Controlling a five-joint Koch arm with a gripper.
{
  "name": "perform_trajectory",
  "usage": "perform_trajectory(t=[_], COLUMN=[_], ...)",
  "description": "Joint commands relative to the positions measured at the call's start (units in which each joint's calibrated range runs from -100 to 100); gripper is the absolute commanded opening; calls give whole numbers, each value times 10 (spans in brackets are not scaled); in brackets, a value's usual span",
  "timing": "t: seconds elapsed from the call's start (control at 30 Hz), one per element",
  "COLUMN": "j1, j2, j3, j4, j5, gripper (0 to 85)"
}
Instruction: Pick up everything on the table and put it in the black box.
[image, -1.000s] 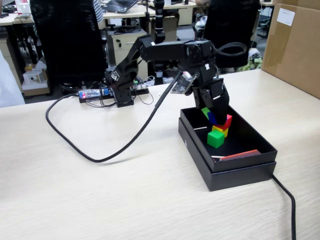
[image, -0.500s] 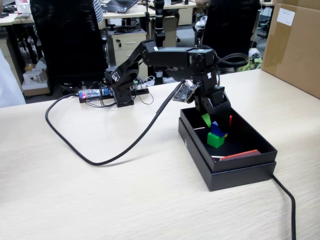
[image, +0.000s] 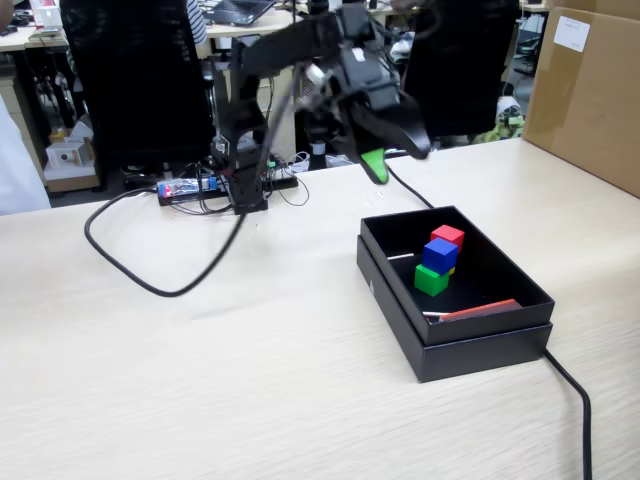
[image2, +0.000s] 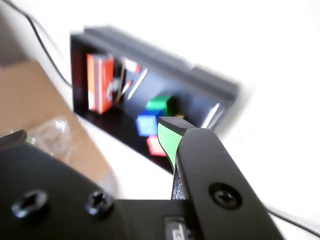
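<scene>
The black box (image: 470, 350) sits right of centre on the table. Inside it the red cube (image: 447, 236), blue cube (image: 440, 255) and green cube (image: 431, 279) lie in a tight cluster, and a sliver of the yellow cube (image: 452, 270) shows behind the blue one. My gripper (image: 398, 157) hangs in the air above and behind the box's far left corner, open and empty. In the wrist view the gripper (image2: 92, 137) has its jaws wide apart, and the box (image2: 150, 55) holds the green cube (image2: 160, 104), blue cube (image2: 146, 123) and red cube (image2: 156, 146).
A thin red-and-white strip (image: 480, 309) lies in the box's near end. A big brown carton (image: 590, 90) stands at the right. Black cables (image: 150, 275) loop over the left of the table, and another cable (image: 575, 390) runs off by the box. A power strip (image: 190, 188) lies by the arm's base.
</scene>
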Motion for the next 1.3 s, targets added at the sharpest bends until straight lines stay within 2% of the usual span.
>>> perform_trajectory(t=[0.0,0.1,0.27,0.5,0.83,1.27], j1=[-31,-61,-98,-106,-126,-131], j2=[-191,-312,-479,-633,-700,-700], j3=[-99,-267,-564,-835,-995,-1196], j4=[40,111,306,436,546,769], j5=[-22,-36,-64,-67,-69,-106], gripper=[505,507,500,517,544,544])
